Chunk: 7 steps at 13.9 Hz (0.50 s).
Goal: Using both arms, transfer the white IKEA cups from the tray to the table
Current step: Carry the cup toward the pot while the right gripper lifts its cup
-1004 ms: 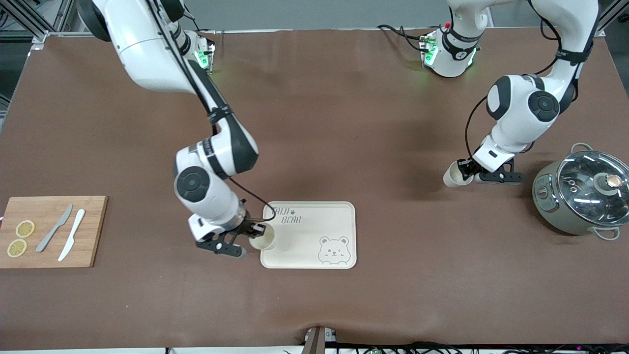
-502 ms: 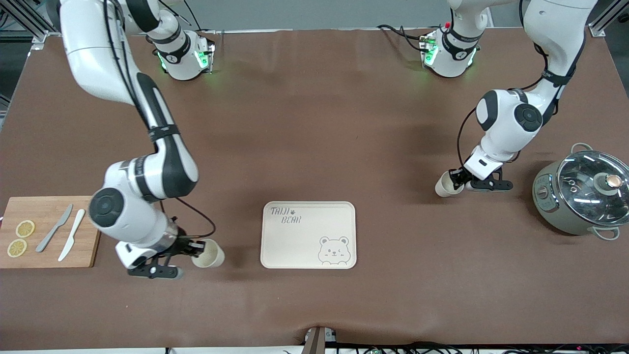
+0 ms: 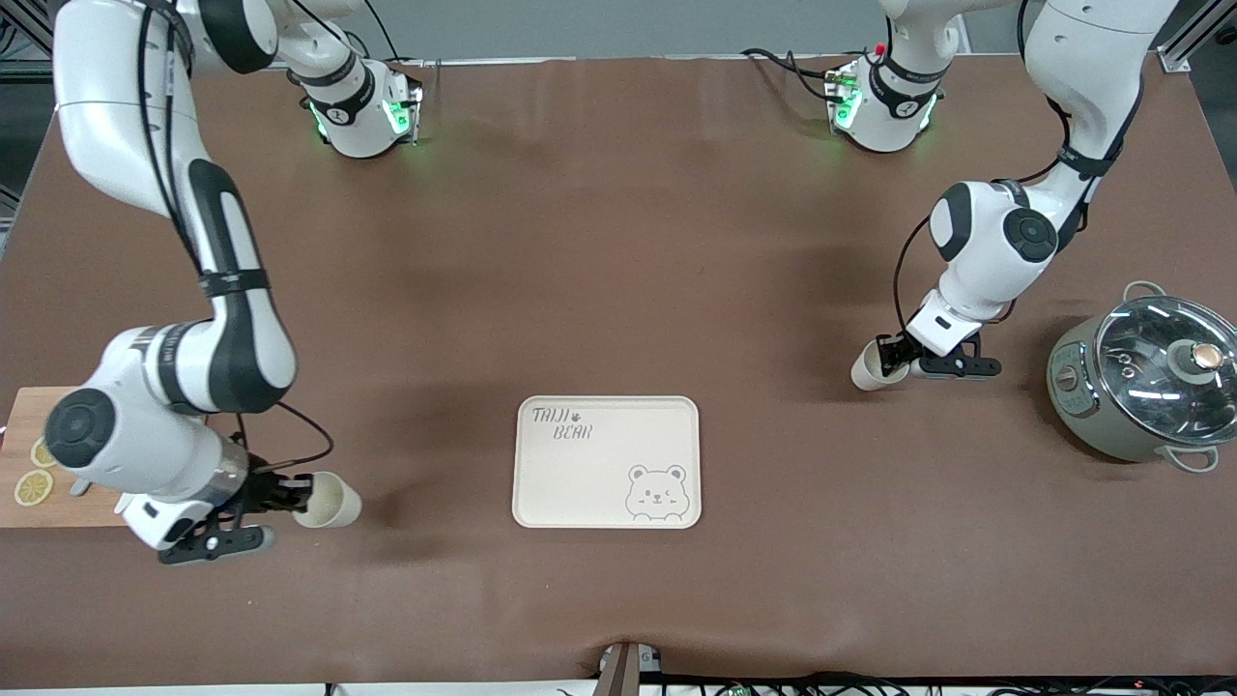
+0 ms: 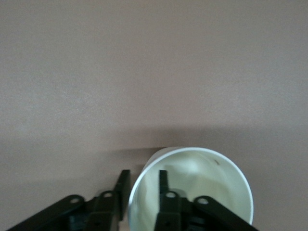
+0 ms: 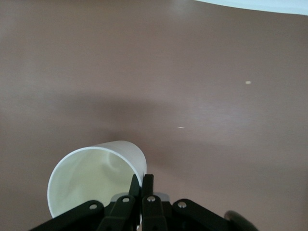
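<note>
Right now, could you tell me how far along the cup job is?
Done: the tray holds no cups. In hand: the left gripper has one cup on the table near the pot, fingers parted around its rim. The right gripper is shut on the other cup, tilted, beside the cutting board. Left: set that cup down and withdraw both grippers.

White arms (image 3: 174,193) — black joint caps, cables

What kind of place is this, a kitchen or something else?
Probably a robotics lab dressed as a kitchen: two arms bolted to a brown-covered table, with a bear tray, a lidded pot and a cutting board.
</note>
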Each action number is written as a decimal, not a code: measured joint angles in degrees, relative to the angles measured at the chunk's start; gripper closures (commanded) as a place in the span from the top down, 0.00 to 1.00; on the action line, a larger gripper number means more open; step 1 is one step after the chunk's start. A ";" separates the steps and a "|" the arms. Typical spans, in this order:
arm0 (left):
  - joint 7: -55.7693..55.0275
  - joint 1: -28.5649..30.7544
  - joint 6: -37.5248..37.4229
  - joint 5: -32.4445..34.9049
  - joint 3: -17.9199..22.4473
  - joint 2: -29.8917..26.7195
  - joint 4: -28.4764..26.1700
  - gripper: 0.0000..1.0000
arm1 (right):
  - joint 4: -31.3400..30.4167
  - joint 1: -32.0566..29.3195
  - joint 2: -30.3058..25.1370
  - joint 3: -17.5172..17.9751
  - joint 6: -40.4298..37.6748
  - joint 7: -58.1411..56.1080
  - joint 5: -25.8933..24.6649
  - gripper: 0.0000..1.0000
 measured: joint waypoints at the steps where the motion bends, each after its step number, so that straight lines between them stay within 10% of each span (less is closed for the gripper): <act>1: -0.01 0.01 -1.64 0.00 0.00 -0.47 0.41 1.00 | -0.15 -1.32 0.01 0.00 -0.10 -2.04 0.00 0.00; 7: -1.85 0.15 -49.36 -0.03 0.02 -12.81 21.19 1.00 | -2.58 -4.92 0.58 0.01 -0.30 -6.44 -0.05 0.00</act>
